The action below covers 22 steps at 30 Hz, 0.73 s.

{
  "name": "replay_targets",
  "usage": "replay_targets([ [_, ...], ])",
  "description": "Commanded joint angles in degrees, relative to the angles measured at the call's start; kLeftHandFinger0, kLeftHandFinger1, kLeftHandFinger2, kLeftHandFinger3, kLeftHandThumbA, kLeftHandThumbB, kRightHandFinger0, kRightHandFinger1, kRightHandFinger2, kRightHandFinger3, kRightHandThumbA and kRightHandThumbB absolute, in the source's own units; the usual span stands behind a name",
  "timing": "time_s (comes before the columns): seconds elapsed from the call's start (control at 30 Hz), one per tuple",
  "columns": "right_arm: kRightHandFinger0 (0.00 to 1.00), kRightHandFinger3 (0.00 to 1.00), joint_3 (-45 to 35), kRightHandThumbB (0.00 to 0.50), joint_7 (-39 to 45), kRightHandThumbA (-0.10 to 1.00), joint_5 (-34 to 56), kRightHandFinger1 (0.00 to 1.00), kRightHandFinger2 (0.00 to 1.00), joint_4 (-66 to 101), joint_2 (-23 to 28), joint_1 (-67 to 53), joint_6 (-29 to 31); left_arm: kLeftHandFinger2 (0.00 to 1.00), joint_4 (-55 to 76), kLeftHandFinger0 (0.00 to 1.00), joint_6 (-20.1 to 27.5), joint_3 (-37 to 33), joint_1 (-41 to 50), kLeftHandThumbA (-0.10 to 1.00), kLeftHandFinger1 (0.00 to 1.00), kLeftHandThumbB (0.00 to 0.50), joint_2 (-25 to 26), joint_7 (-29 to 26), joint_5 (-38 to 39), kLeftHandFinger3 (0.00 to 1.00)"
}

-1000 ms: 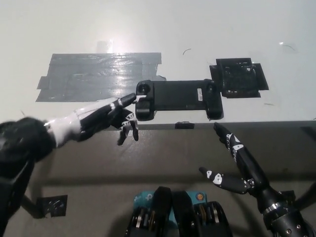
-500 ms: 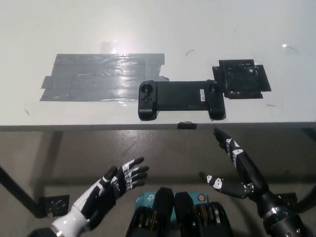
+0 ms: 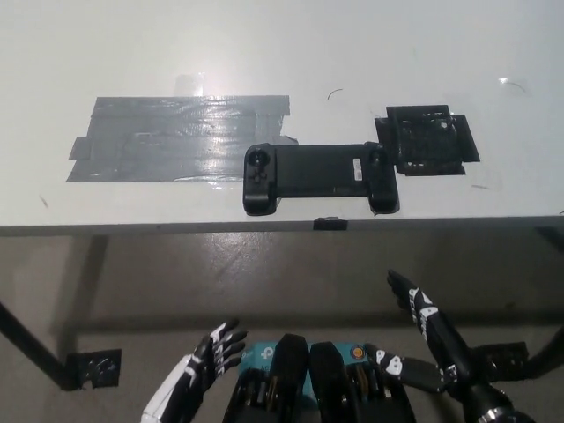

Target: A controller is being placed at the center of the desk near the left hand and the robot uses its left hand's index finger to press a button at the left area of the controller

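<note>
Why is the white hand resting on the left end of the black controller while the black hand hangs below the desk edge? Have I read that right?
Not quite. In the head view the white left hand is not on the controller; it hangs low below the desk edge, fingers spread, touching nothing. The rest is right: the black right hand also hangs below the edge.

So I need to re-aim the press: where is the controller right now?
In the head view the black controller lies near the white desk's front edge, about mid-picture, between the grey tape patch and the black tape square.
</note>
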<state>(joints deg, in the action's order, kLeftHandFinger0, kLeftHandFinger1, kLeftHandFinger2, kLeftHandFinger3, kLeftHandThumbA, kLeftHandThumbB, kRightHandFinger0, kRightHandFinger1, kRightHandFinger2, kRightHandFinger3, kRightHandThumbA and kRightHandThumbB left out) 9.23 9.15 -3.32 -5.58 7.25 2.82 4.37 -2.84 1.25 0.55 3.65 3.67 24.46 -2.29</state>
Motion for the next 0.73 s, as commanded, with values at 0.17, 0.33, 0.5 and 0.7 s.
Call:
replay_targets([
  [0.17,1.00,1.00,-0.4,0.167,-2.7,0.95,3.5,1.00,1.00,7.6,-7.0,-5.8,4.4,1.00,-4.8,1.00,25.7,-0.4,2.2,1.00,1.00,0.274,-2.6,-15.9,-11.1,1.00],
  [0.33,1.00,1.00,1.2,0.201,-1.1,0.87,2.0,1.00,1.00,7.6,-7.6,-6.8,6.2,1.00,-4.6,1.00,25.7,-2.9,2.8,1.00,1.00,0.269,-2.0,-20.3,-12.9,1.00],
  [0.5,1.00,1.00,-0.1,0.175,-1.5,0.88,1.3,1.00,1.00,6.5,-7.3,-4.6,6.3,1.00,-4.8,1.00,25.7,-5.2,1.9,1.00,1.00,0.254,-1.6,-25.9,-15.2,1.00],
  [0.7,1.00,1.00,-0.9,0.187,-1.4,0.88,1.3,1.00,1.00,5.6,-6.9,-1.7,6.1,1.00,-4.8,1.00,25.7,-6.5,-0.3,1.00,1.00,0.234,-0.8,-28.6,-15.3,1.00],
])
